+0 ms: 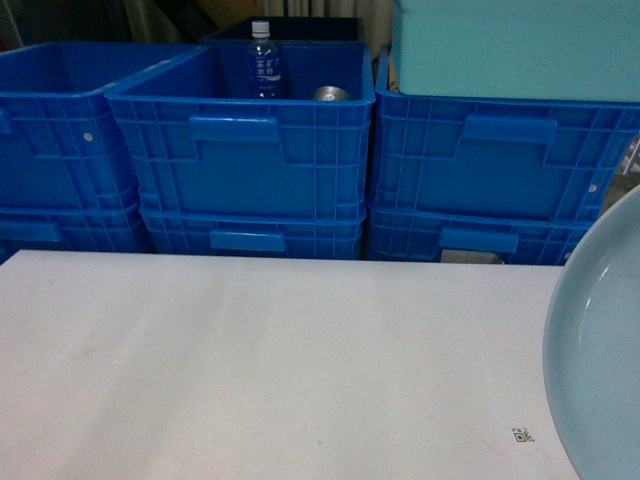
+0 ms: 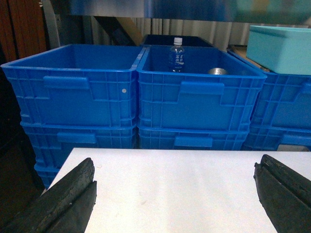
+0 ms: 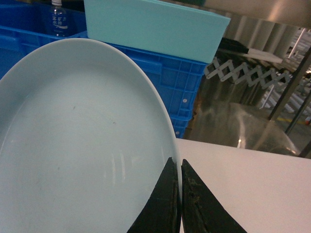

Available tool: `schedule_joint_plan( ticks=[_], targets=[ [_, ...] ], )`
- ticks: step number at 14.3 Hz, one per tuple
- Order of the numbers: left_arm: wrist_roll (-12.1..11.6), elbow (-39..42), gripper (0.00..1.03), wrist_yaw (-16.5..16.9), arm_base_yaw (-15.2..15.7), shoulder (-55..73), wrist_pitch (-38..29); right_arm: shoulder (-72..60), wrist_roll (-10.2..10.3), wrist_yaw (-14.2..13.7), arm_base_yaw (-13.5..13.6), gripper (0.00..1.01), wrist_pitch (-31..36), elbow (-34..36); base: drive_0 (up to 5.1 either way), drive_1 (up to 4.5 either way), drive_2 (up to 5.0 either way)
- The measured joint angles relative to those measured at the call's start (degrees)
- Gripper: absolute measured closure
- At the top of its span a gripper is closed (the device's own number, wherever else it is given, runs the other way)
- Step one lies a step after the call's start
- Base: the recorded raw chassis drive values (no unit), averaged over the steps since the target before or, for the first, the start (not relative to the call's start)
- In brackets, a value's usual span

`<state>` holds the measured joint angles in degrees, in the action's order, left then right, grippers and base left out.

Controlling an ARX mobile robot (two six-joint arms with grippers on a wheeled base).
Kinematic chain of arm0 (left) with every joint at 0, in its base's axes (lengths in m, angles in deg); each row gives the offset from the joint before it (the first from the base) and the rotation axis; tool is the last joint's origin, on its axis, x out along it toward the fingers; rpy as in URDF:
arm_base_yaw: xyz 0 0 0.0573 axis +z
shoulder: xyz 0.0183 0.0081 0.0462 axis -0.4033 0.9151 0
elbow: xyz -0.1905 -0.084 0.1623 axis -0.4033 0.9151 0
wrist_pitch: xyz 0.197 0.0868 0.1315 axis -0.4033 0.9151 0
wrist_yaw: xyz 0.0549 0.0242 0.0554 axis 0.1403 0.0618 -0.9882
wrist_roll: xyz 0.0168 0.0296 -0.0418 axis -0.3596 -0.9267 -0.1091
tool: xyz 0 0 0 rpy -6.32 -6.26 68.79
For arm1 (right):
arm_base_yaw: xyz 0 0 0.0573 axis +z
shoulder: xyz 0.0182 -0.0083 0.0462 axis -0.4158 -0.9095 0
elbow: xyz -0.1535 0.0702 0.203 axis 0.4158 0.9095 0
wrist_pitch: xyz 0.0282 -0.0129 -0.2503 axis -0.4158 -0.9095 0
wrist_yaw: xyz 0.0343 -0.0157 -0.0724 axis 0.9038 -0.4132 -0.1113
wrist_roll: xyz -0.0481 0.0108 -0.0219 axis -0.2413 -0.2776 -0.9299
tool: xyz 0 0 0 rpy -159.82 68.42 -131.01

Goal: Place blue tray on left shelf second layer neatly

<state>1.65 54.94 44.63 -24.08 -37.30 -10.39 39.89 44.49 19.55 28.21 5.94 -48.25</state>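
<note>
Head view: blue tray point(image 1: 600, 350) enters at the right edge, only its left part in frame, held above the right side of the white table point(image 1: 270, 370). No gripper shows here. Small black QR-like mark point(image 1: 521, 434) printed on the table just left of the tray's rim; too small to read. Behind the table, stacked blue crates point(image 1: 245, 160) in two tiers. Middle upper crate holds a clear bottle point(image 1: 264, 62) with a white cap and blue label bearing pale characters, not legible, and beside it a silvery can top point(image 1: 331, 94). A teal box point(image 1: 515, 45) sits on the right-hand upper crate.

Left wrist view: left gripper point(image 2: 177, 194) spread wide, its dark fingers point(image 2: 68, 199) at the two bottom corners of the frame, nothing between them, hovering over the near table edge point(image 2: 175, 189). Same crates point(image 2: 77, 87) ahead; bottle point(image 2: 177, 55) upright in the right one, label characters unreadable. Teal box point(image 2: 282, 46) upper right.

Right wrist view: right gripper point(image 3: 180, 204) clamped on the tray's rim, jaws nearly together with the thin edge pinched between. Tray point(image 3: 82, 145) fills the left of the frame, pale, smooth, tilted. Teal box point(image 3: 155, 26) behind it on a blue crate point(image 3: 170, 82); bottle point(image 3: 58, 19) top left, label illegible. White tabletop point(image 3: 252, 189) beneath on the right.
</note>
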Motion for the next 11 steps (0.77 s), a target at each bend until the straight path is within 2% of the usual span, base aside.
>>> schedule_joint_plan(
  ticks=[1,3,11],
  targets=[
    [0.02,0.00,0.05,-0.07,0.00,0.00,0.00,1.05,-1.36,-1.77,0.59,0.99,0.44,0.48,0.0,0.00,0.0],
    [0.02,0.00,0.05,-0.07,0.00,0.00,0.00,1.46,-2.45,-1.75,0.61,0.99,0.87,0.50,0.0,0.00,0.0],
    [0.00,0.00,0.05,-0.04,0.00,0.00,0.00,1.44,-2.89,-1.77,0.61,0.99,0.72,0.50,0.0,0.00,0.0]
  ],
)
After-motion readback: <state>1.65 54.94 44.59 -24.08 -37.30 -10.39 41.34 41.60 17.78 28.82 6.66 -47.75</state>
